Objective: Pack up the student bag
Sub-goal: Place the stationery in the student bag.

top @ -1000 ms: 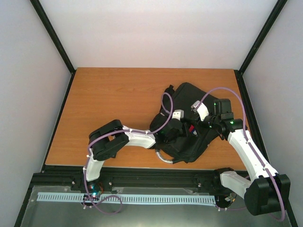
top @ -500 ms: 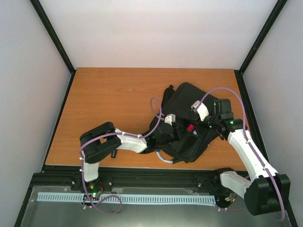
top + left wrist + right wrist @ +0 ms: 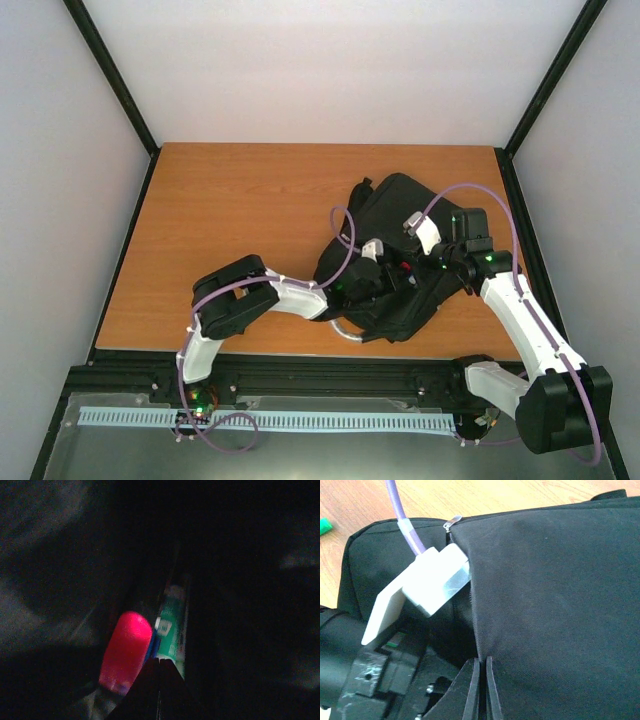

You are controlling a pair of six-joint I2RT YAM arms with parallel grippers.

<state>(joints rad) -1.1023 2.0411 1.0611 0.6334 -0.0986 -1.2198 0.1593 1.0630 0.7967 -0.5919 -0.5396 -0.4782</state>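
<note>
**Left tool inside the bag, right tool holding its mouth**

The student bag (image 3: pixel 398 205) lies toward 4 o'clock on the wooden tabletop (image 3: pixel 240 210). The right tool (image 3: pixel 481 669) is pinched on the bag's fabric edge, lifting the opening. The left tool (image 3: pixel 159 670) sits inside, fingers together and empty — a red object (image 3: pixel 126 650) at its 11 o'clock, a green-and-white pack (image 3: pixel 171 630) at 12. The step in hand looks like stowing. Next, probably, the left arm backs out without snagging. White walls (image 3: pixel 340 70) and black frame posts (image 3: pixel 120 80) enclose the tabletop.

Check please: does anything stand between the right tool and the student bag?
Nothing visible does. The right tool is shut directly on the student bag's black fabric, at the edge of its opening; the left arm reaches in beside it.
</note>
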